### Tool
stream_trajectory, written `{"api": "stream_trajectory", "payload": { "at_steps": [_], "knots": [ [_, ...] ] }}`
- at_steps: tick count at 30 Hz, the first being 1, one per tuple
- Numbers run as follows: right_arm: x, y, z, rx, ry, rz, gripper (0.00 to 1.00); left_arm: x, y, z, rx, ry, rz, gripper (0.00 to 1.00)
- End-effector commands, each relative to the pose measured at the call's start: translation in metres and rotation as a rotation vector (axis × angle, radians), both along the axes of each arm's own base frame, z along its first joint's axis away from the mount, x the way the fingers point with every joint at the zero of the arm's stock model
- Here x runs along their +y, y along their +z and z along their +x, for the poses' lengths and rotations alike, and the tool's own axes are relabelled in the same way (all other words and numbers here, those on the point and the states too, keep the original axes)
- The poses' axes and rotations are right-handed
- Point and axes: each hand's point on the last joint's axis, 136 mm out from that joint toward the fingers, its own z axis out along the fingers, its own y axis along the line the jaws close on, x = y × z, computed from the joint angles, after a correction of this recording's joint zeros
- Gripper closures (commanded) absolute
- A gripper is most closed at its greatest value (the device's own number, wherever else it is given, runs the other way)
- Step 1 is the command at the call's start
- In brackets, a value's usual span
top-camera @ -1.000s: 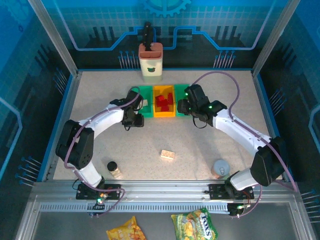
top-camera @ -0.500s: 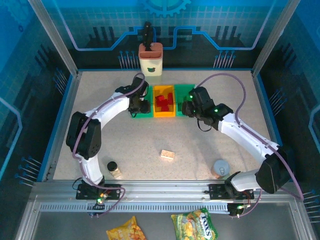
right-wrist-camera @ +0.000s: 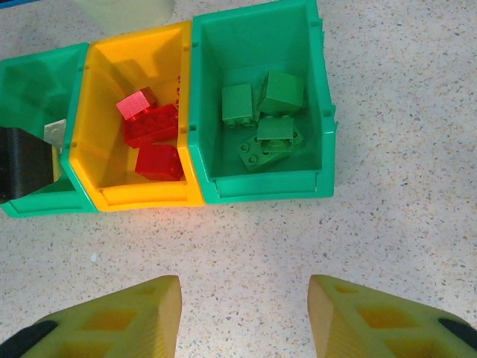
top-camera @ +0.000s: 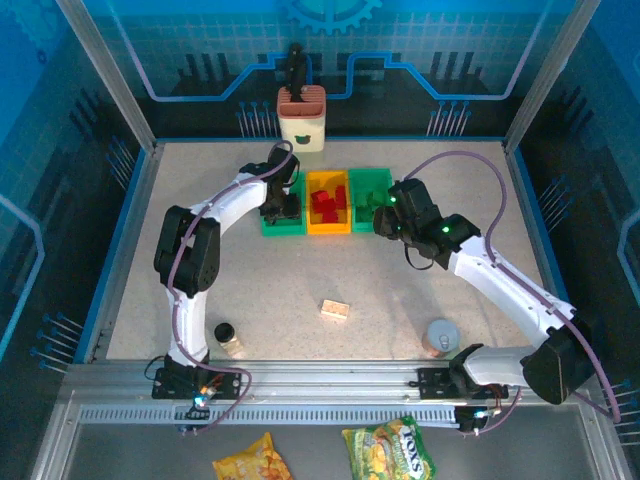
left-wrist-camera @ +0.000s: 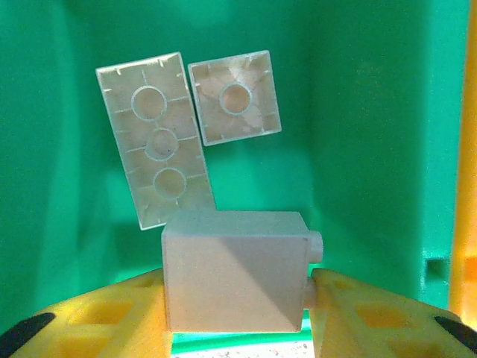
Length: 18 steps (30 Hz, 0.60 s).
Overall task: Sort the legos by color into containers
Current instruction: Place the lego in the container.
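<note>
Left gripper [left-wrist-camera: 237, 298], now moved in above the left green bin [left-wrist-camera: 358, 149], is clamping a cream lego brick [left-wrist-camera: 235, 272] just over two cream legos [left-wrist-camera: 160, 142] already lying inside it, so releasing it is probably coming next.

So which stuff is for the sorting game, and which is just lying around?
For the job: held cream brick in the left gripper, loose cream brick, red bricks, green bricks, three bins.
Lying about: jar, grey cup, cream holder, snack bags.
</note>
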Motion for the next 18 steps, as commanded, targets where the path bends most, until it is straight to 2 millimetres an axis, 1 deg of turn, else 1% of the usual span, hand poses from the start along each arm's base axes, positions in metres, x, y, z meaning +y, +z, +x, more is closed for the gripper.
{"api": "stream_trajectory", "payload": {
  "at_steps": [1, 3, 7, 12, 18],
  "knots": [
    [-0.015, -0.004, -0.005, 0.011, -0.041, -0.027, 0.51, -0.006, 0.001, 0.002, 0.017, -0.021, -0.031, 0.53],
    [-0.015, -0.003, -0.005, 0.011, -0.042, -0.026, 0.51, -0.008, -0.002, 0.002, 0.025, -0.027, -0.045, 0.51],
    [-0.015, -0.001, -0.005, 0.009, -0.042, -0.023, 0.50, -0.015, 0.000, 0.002, 0.025, -0.028, -0.088, 0.49],
    [-0.015, 0.002, -0.005, 0.005, -0.041, -0.020, 0.50, -0.018, 0.006, 0.002, 0.014, -0.032, -0.108, 0.46],
    [-0.014, 0.003, -0.004, 0.005, -0.041, -0.019, 0.50, -0.018, 0.017, 0.000, -0.004, -0.036, -0.119, 0.47]
  ]
}}
